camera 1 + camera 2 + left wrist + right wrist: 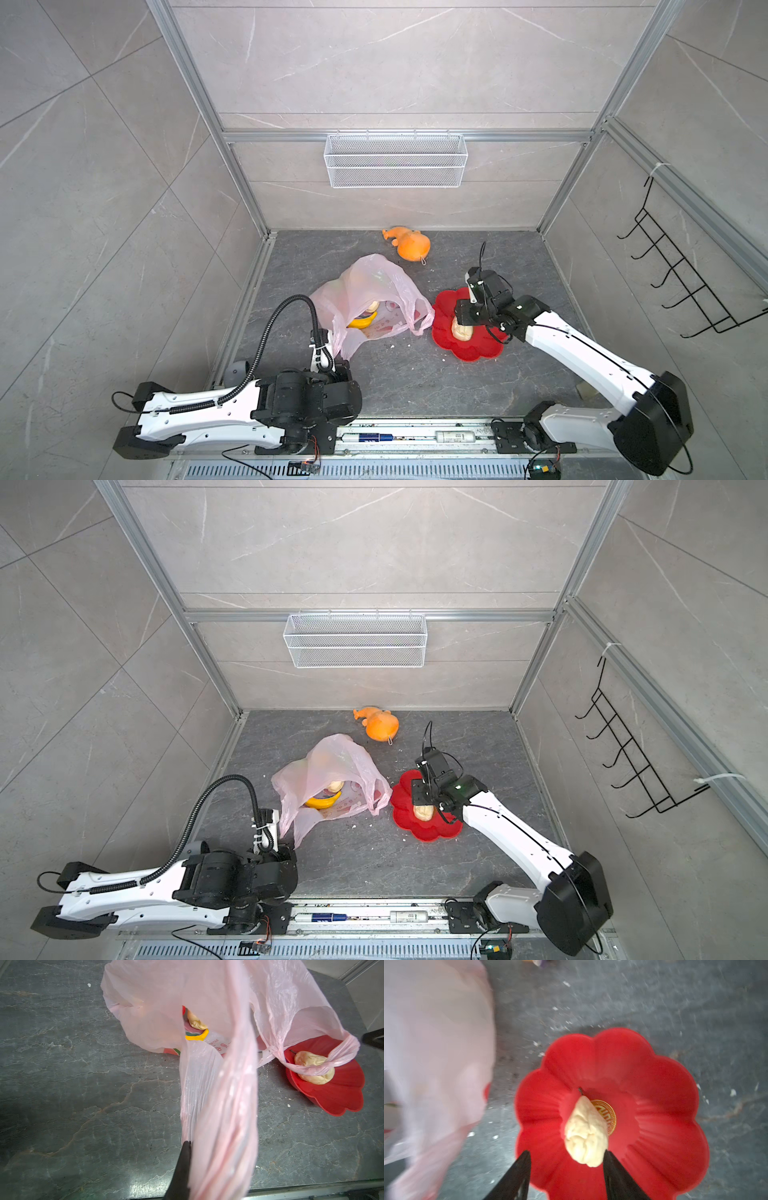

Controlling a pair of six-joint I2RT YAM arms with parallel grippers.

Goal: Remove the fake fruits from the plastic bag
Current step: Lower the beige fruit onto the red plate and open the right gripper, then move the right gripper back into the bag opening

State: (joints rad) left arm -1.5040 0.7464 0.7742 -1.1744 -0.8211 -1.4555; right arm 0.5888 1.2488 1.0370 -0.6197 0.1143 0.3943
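The pale-pink plastic bag [365, 286] [328, 762] lies at the middle of the floor with its mouth facing the arms. Inside it show a yellow banana [362, 321] [197, 1036] and a beige lumpy fruit [372, 306] [196, 1021]. My left gripper [191, 1145] is shut on one stretched handle of the bag; only one black finger [185, 1159] shows. A second beige fruit [586, 1136] [462, 331] lies in the red flower-shaped plate [654, 1115] [473, 351]. My right gripper [566, 1152] hangs open just above it, one fingertip next to the fruit's end.
An orange plush toy [411, 245] lies behind the bag near the back wall. A white wire basket [395, 160] hangs on that wall and a black hook rack [681, 282] on the right wall. The bag's other handle [315, 1068] is beside the plate.
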